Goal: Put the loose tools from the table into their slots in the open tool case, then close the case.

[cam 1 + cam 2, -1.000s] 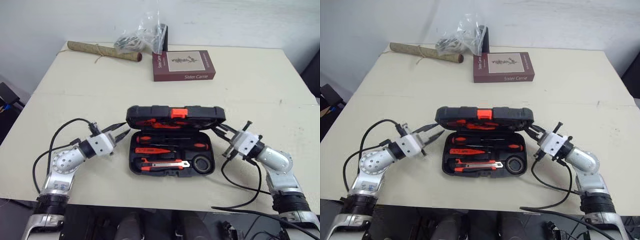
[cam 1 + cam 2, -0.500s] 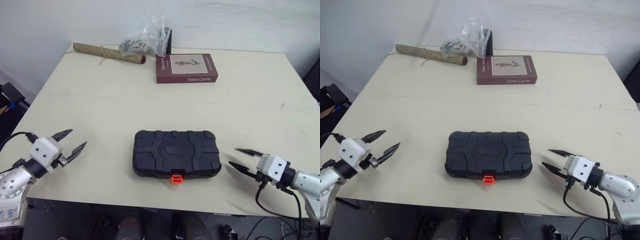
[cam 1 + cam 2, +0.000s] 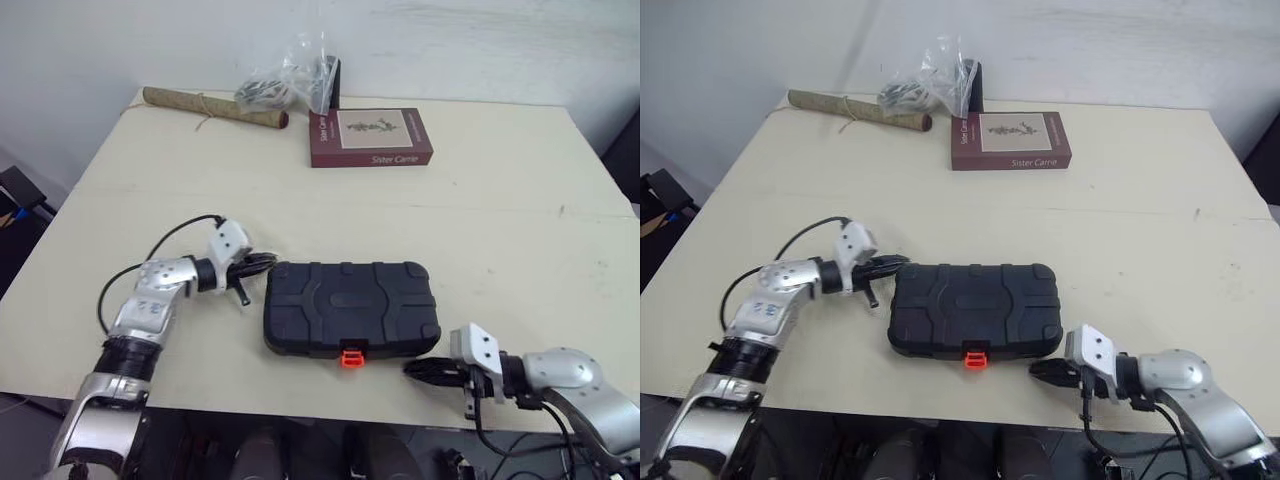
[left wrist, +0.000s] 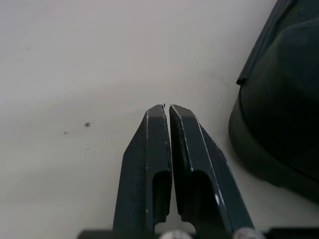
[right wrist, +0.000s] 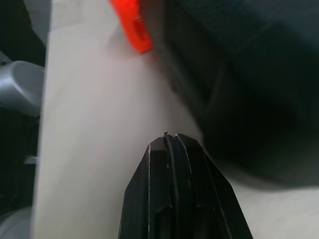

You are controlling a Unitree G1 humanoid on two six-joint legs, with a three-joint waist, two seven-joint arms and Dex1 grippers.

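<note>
Table (image 3: 500, 200) | tool case (image 3: 350, 305) closed | left pincer (image 4: 167, 106), right pincer (image 5: 167, 135) pinched together, empty | right wrist: orange latch (image 5: 130, 25)

Black tool case (image 3: 350, 306), orange latch (image 3: 351, 356)

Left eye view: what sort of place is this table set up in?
Probably an indoor office or lab corner: a plain pale table against a white wall, with a book, a rolled scroll and a plastic bag beyond the closed tool case.
</note>
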